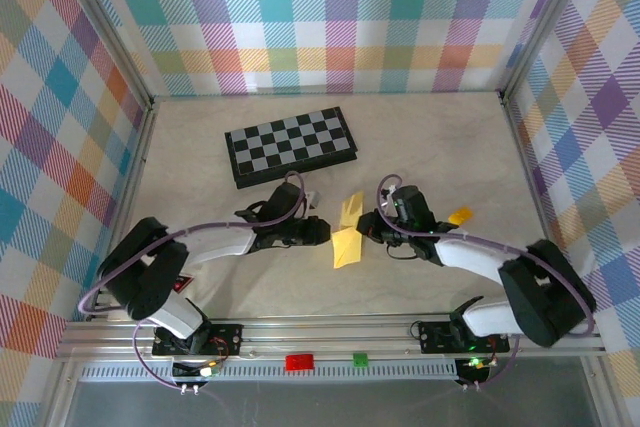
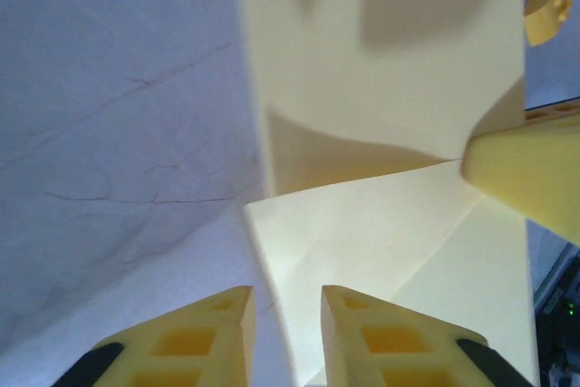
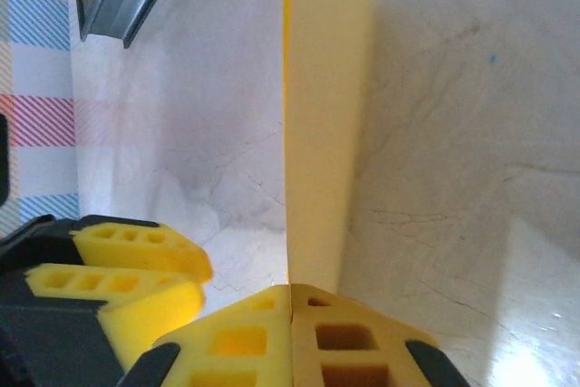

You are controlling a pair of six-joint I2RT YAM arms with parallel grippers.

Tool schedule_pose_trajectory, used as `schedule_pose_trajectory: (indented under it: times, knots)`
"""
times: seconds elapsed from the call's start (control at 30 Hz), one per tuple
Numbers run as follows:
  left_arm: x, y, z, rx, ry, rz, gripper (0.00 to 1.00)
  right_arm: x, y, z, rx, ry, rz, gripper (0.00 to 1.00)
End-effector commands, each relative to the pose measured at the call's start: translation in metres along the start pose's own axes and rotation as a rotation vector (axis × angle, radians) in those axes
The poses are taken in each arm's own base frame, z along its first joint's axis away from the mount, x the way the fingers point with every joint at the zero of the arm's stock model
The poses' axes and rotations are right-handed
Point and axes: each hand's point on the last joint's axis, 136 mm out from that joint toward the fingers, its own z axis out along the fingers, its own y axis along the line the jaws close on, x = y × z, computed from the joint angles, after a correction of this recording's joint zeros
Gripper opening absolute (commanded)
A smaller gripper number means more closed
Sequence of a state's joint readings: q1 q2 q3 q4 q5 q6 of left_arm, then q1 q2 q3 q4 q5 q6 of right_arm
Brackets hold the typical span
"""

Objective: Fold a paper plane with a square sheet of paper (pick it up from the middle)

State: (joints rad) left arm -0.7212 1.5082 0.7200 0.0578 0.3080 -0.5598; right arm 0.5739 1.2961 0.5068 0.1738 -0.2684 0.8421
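Observation:
The yellow square sheet of paper (image 1: 346, 242) lies partly folded at the table's middle, one flap (image 1: 352, 209) raised. My right gripper (image 1: 366, 228) is shut on its right edge; in the right wrist view the paper (image 3: 317, 115) stands up from the closed jaws of the right gripper (image 3: 290, 287). My left gripper (image 1: 326, 232) is at the sheet's left edge. In the left wrist view the left gripper (image 2: 285, 292) shows a narrow gap between its fingers, with the creased paper (image 2: 390, 88) running under that gap. The right gripper's fingertip (image 2: 526, 169) rests on the fold.
The black-and-grey chessboard (image 1: 290, 144) lies behind the paper toward the back wall. A small orange-yellow block (image 1: 460, 215) sits just behind the right arm and shows as well in the left wrist view as the block (image 2: 546, 8). Checked walls enclose three sides.

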Motion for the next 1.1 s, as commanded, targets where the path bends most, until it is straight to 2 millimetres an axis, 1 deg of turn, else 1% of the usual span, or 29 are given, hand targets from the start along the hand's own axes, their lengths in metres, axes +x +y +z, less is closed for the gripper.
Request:
schedule_pose_trajectory:
  times: [0.0,0.07,0.17,0.23,0.33,0.4,0.5,0.6,0.67,0.73,0.8,0.87,0.9,1.0,1.07]
  knots:
    - [-0.021,0.009,-0.022,-0.069,-0.147,0.001,0.31,-0.008,0.006,-0.024,0.164,-0.033,-0.202,0.08]
    - [-0.027,0.016,-0.033,-0.109,-0.209,-0.010,0.34,-0.011,0.013,-0.038,0.270,-0.047,-0.314,0.07]
    - [-0.035,0.027,-0.050,-0.160,-0.292,-0.037,0.39,-0.020,0.015,-0.061,0.511,-0.062,-0.487,0.06]
    - [-0.037,0.035,-0.058,-0.194,-0.330,-0.063,0.42,-0.027,0.010,-0.074,0.691,-0.041,-0.587,0.06]
    - [-0.038,0.049,-0.067,-0.229,-0.352,-0.100,0.43,-0.041,-0.001,-0.098,0.939,-0.025,-0.653,0.06]
    - [-0.036,0.058,-0.072,-0.241,-0.357,-0.128,0.43,-0.051,-0.003,-0.107,1.028,-0.042,-0.678,0.07]
    - [-0.035,0.073,-0.079,-0.256,-0.369,-0.179,0.43,-0.058,-0.004,-0.107,1.065,-0.077,-0.694,0.09]
    - [-0.035,0.087,-0.088,-0.263,-0.389,-0.229,0.43,-0.057,-0.010,-0.095,1.068,-0.100,-0.652,0.10]
    - [-0.035,0.095,-0.095,-0.268,-0.411,-0.263,0.43,-0.052,-0.017,-0.080,1.070,-0.080,-0.631,0.11]
    - [-0.035,0.102,-0.105,-0.275,-0.448,-0.293,0.43,-0.043,-0.025,-0.061,1.087,-0.025,-0.615,0.11]
    - [-0.035,0.107,-0.114,-0.280,-0.484,-0.306,0.44,-0.033,-0.029,-0.043,1.116,0.015,-0.625,0.11]
    - [-0.035,0.111,-0.124,-0.294,-0.513,-0.311,0.46,-0.024,-0.024,-0.022,1.113,0.040,-0.641,0.11]
    - [-0.034,0.113,-0.130,-0.305,-0.527,-0.311,0.46,-0.017,-0.021,-0.007,1.093,0.062,-0.649,0.11]
    - [-0.033,0.115,-0.145,-0.324,-0.567,-0.313,0.47,0.001,-0.005,0.034,1.001,0.110,-0.658,0.12]
    - [-0.031,0.115,-0.150,-0.319,-0.584,-0.311,0.49,0.011,0.008,0.058,0.926,0.135,-0.655,0.13]
